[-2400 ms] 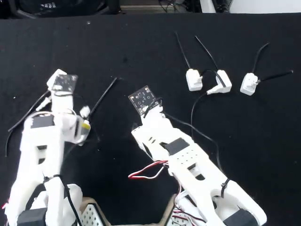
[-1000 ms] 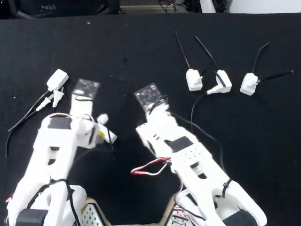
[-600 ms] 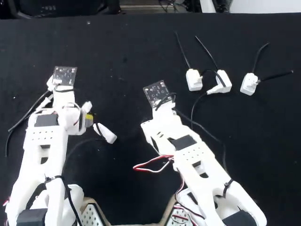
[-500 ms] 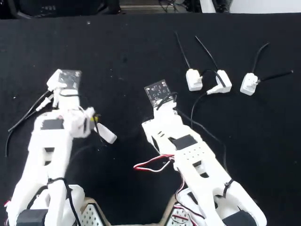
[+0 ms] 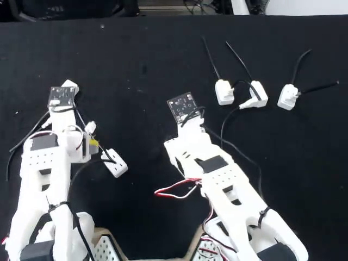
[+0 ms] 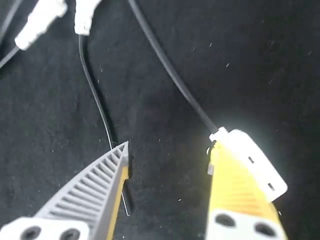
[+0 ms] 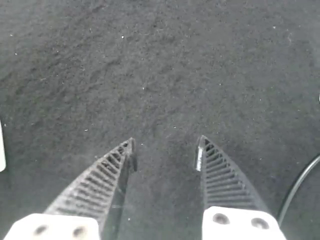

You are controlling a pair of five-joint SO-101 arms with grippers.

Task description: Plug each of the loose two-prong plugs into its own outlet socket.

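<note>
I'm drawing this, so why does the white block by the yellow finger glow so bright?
In the left wrist view, light hits the white socket block hard, so it washes out with a pale halo against the dark cloth. In the high view it looks plain white, no glow.

Black tabletop [image 5: 147,60]. Far right, in a row, each corded: first socket [image 5: 224,91], second socket [image 5: 258,95], third socket [image 5: 286,98]. Left side: fourth socket [image 5: 115,163]; two white plugs [image 6: 39,21] on thin black cords [image 6: 95,100].
</note>
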